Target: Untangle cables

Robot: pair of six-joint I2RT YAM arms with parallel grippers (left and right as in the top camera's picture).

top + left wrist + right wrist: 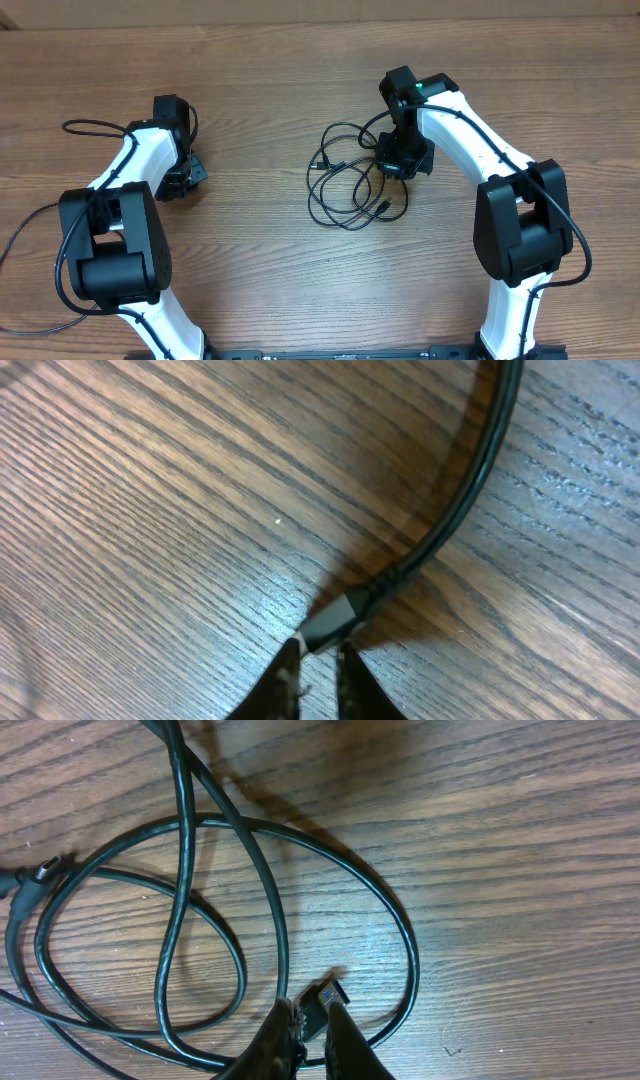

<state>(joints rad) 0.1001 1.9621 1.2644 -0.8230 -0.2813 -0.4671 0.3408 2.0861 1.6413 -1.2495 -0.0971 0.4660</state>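
Several thin black cables (345, 185) lie in loose overlapping loops at the table's centre. My right gripper (398, 168) is at the right edge of this tangle. In the right wrist view it (310, 1010) is shut above a silver-tipped plug (326, 992), with cable loops (200, 920) spread to the left on the wood. My left gripper (192, 175) is far to the left, apart from the tangle. In the left wrist view its fingertips (318, 650) pinch the end of a grey plug (332, 623), whose black cable (470, 470) curves away to the upper right.
A thin black cord (90, 125) loops on the wood behind the left arm. A thicker wire (20, 240) runs from the left arm's base at the left edge. Bare wooden table (260, 90) surrounds the tangle.
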